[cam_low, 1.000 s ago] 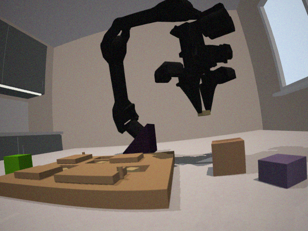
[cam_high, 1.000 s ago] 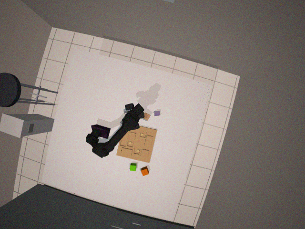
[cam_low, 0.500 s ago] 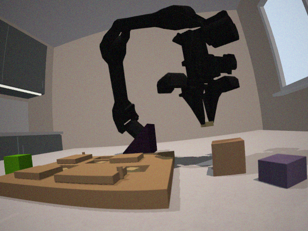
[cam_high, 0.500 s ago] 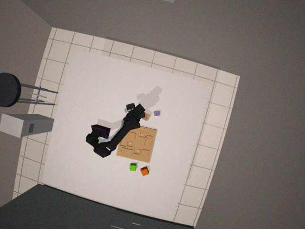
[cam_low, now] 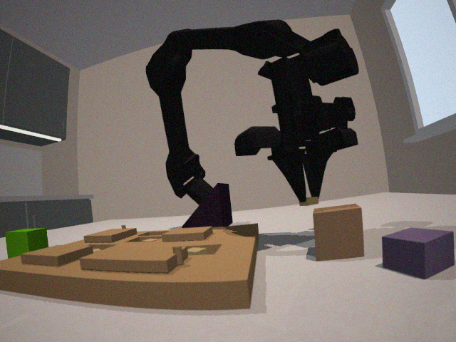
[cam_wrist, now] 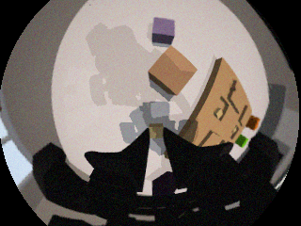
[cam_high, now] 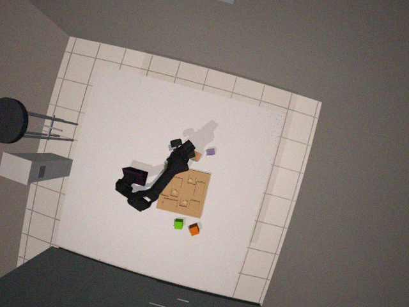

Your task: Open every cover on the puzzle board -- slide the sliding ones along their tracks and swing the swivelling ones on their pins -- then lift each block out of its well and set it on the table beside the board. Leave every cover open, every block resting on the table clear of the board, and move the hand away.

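My gripper point(cam_low: 308, 199) point(cam_wrist: 155, 130) is shut on a small olive-tan block point(cam_low: 309, 201) point(cam_wrist: 156, 132), held above the table off the board's edge, near the brown block. In the top view the arm hides the fingertips. The wooden puzzle board point(cam_high: 178, 210) point(cam_low: 147, 292) point(cam_wrist: 201, 118) has raised covers, among them a large front cover point(cam_low: 127, 257) and a rear one point(cam_low: 187, 234). Wells beside covers show small pale blocks. A brown block point(cam_high: 197, 156) point(cam_low: 338, 234) point(cam_wrist: 172, 71) and a purple block point(cam_high: 210, 151) point(cam_low: 403, 251) point(cam_wrist: 163, 28) rest on the table clear of the board.
A green block point(cam_high: 178, 224) point(cam_low: 22, 243) point(cam_wrist: 242, 140) and an orange block point(cam_high: 193, 229) point(cam_wrist: 253, 122) stand on the table beyond the board's opposite side. The dark arm base point(cam_high: 140, 176) point(cam_low: 217, 209) stands beside the board. A stool point(cam_high: 11, 120) is off the table's left edge.
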You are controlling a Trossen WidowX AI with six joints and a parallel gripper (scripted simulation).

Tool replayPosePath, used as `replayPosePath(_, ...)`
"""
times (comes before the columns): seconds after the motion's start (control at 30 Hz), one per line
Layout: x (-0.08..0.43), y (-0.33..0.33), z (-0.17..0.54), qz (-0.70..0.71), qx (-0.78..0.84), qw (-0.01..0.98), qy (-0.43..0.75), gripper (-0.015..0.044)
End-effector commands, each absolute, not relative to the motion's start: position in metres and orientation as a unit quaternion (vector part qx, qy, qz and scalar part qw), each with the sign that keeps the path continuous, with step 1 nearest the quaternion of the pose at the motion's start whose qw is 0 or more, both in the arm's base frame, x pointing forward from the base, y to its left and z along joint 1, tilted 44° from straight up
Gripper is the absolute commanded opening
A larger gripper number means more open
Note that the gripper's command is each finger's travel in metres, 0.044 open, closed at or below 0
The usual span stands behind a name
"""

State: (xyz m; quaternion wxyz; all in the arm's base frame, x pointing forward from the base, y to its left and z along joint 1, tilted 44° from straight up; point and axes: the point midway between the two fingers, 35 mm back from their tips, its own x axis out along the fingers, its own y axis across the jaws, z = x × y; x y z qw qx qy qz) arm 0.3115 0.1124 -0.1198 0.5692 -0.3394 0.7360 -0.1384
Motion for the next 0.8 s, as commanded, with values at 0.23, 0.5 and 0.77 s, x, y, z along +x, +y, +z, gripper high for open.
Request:
replayPosePath(0.23, 0.307, 0.097, -0.134, -0.139, -0.343, 0.566, 0.737, 0.0080)
replayPosePath(0.5, 0.304, 0.088, -0.143, -0.139, -0.343, 0.565, 0.737, 0.0080)
replayPosePath(0.77, 0.301, 0.079, -0.152, -0.140, -0.343, 0.565, 0.737, 0.0080)
